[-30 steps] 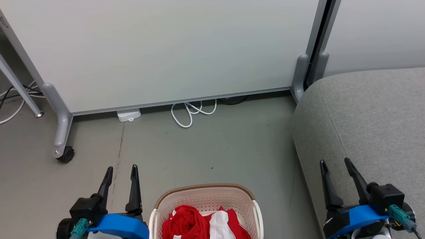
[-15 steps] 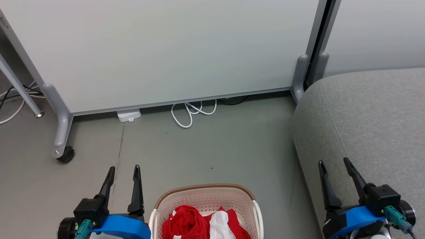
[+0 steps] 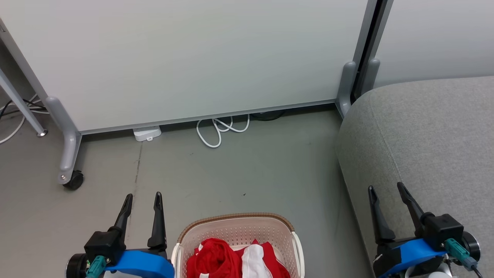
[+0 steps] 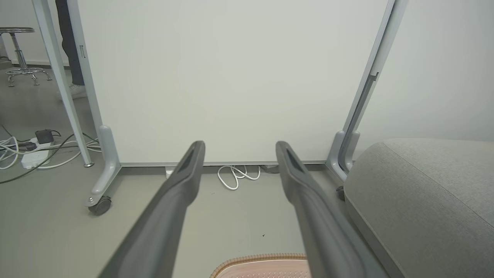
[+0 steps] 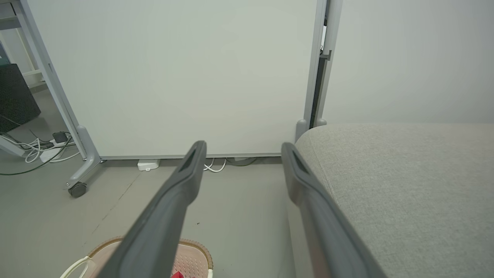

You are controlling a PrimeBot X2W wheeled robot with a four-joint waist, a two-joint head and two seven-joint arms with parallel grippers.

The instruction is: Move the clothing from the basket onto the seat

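1. The clothing (image 3: 216, 259) lies bunched in the basket (image 3: 235, 217), which stands on the floor between my two grippers, low in the head view.
2. I judge it light, soft and limp. It should sag and trail when lifted, and a shallow pinch may slip off. The raised red fold on the left of the heap looks the best hold, and the white panel lies to its right.
3. My left gripper (image 3: 142, 196) hovers over the floor just left of the basket. Its jaws are apart, holding and touching nothing.
4. My right gripper (image 3: 386, 188) hangs at the near edge of the seat (image 3: 432, 131), well right of the basket. Its jaws are likewise spread and empty.
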